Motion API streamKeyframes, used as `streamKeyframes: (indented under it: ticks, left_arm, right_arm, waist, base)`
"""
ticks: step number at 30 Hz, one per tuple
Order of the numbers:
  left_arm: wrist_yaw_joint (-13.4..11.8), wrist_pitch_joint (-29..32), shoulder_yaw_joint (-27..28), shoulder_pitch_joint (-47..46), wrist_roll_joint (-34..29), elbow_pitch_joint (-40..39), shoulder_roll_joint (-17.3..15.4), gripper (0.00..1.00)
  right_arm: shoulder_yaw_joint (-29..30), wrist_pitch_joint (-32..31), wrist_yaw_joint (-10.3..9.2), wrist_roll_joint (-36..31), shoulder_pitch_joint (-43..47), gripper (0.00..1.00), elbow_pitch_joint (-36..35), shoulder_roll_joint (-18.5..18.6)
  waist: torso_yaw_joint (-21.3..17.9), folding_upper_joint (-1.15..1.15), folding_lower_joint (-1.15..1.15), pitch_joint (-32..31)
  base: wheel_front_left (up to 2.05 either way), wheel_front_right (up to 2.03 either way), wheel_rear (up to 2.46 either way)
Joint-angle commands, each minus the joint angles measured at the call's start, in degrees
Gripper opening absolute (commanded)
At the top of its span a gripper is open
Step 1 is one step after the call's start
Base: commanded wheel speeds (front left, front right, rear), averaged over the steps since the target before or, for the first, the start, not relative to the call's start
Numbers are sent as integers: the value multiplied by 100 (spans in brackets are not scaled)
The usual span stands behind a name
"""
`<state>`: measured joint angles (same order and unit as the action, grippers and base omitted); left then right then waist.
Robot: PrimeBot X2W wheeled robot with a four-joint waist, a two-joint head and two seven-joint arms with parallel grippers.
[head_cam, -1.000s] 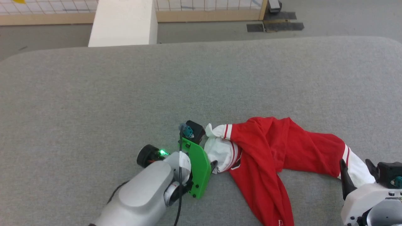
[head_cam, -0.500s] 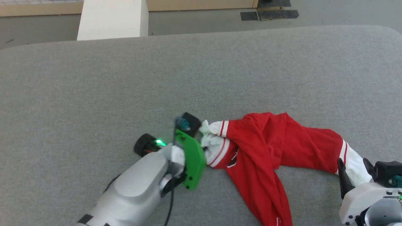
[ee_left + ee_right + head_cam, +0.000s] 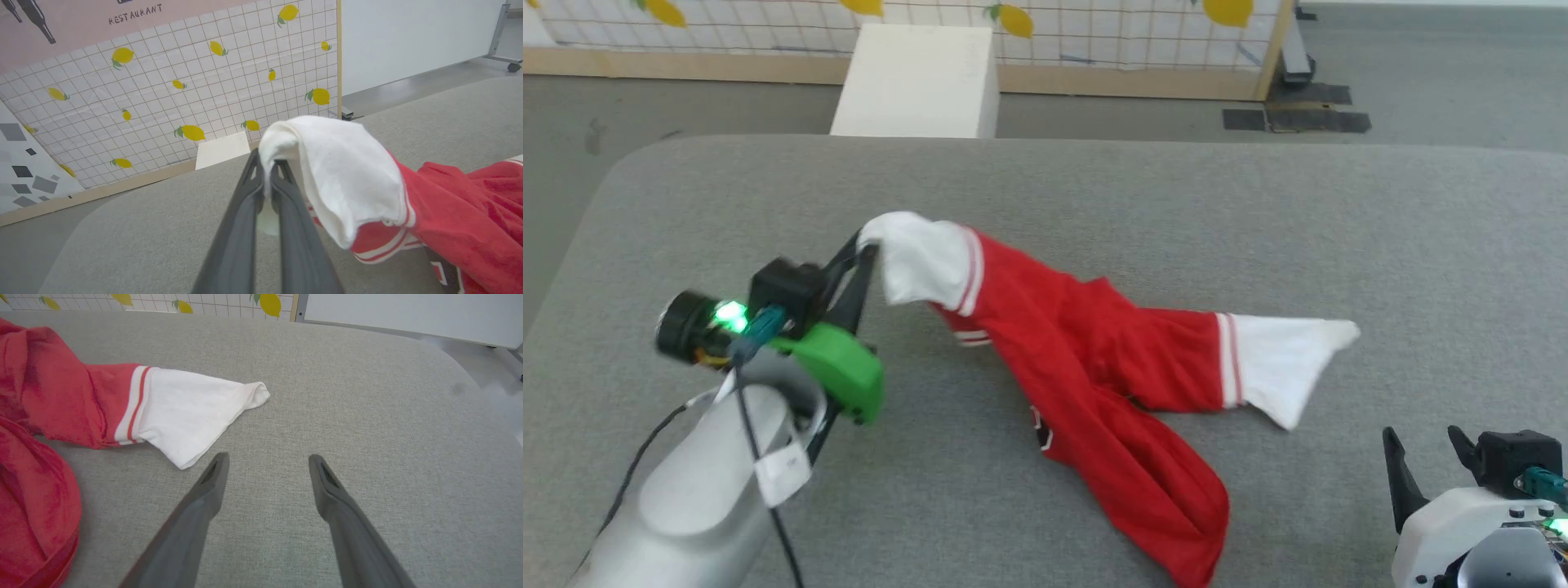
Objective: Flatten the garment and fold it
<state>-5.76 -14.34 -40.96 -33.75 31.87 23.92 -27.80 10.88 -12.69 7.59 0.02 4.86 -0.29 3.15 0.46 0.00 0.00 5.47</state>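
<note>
The garment lies on the grey tabletop, bunched and twisted into a rope, its red body trailing toward the near edge. No part is flat and no fold is made, so the task stands at its opening step. The left pincer is clamped on the edge of one white sleeve and holds it raised off the surface. The right pincer stands wide and empty at the near right, apart from the other white sleeve, which rests on the tabletop. Left to do, in my judgement: spread the shirt out, smooth it, then fold. The left wrist view confirms cloth pinched between the closed fingers (the head view gives this only from the side) and adds a lemon-patterned panel behind. The right wrist view shows the free sleeve's corner near that pincer's fingers but not touching, with bare tabletop between them.
</note>
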Motion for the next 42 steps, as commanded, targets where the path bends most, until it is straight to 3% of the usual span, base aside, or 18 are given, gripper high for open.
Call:
streamKeyframes:
  ticks: [1,2,3,4,11,14,20,27,29,30,33,34,35,42]
  left_arm:
    - [-127,-52,119,273,-124,-113,-111,0]
    - [-185,-57,161,432,-153,-120,-164,0]
    - [-243,-60,198,635,-145,-57,-204,78]
    - [-288,-61,253,786,-77,32,-203,100]
    - [-484,-64,501,1128,41,330,13,100]
    - [-562,-64,876,1206,-144,-206,150,100]
    - [-475,-65,1485,2004,-818,-1566,466,100]
    - [-370,-65,1798,3005,-1275,-2241,934,100]
    - [-346,-65,1887,3173,-1352,-2327,1079,100]
    - [-220,-65,2045,3329,-1484,-2320,1326,100]
    - [-90,-65,2138,3333,-1571,-2246,1451,100]
    - [-54,-65,2174,3330,-1589,-2222,1476,100]
    - [-12,-65,2219,3327,-1610,-2189,1503,100]
    - [185,-65,2484,3387,-1733,-1990,1620,100]
  right_arm:
    - [-13,-10,-10,22,52,100,14,4]
    - [-23,-10,-10,21,50,100,27,3]
    - [-31,-11,-10,20,49,100,44,2]
    - [-39,-12,-10,18,48,100,58,1]
    - [-161,19,-10,23,-20,100,83,74]
    - [-360,32,-10,79,-50,100,20,170]
    - [-1487,-270,-10,418,-186,100,-105,607]
    - [-2807,-1540,-10,1098,-791,100,448,1036]
    - [-3068,-1920,-10,1236,-985,100,735,1102]
    - [-3450,-2346,-10,1265,-1277,100,1311,1204]
    - [-3654,-2452,-10,1387,-1347,100,1687,1196]
    - [-3707,-2487,-10,1426,-1351,95,1774,1209]
    - [-3763,-2500,-10,1468,-1360,0,1851,1236]
    - [-3515,-2549,-10,1917,-1223,0,1602,1626]
  waist:
    - [154,0,0,-46]
    - [165,0,0,-41]
    - [185,0,0,-36]
    - [198,0,0,-36]
    - [344,0,0,-121]
    - [432,0,0,-205]
    - [610,0,0,-339]
    - [762,0,0,-330]
    - [817,0,0,-303]
    - [962,0,0,-246]
    - [1043,0,0,-212]
    - [1059,0,0,-206]
    - [1070,0,0,-202]
    - [894,0,0,-363]
  base:
    - [0,0,0]
    - [0,0,0]
    - [0,0,0]
    - [0,0,0]
    - [0,0,0]
    - [0,0,0]
    - [0,0,0]
    - [0,0,0]
    - [0,0,0]
    - [0,0,0]
    - [0,0,0]
    - [0,0,0]
    - [0,0,0]
    - [0,0,0]
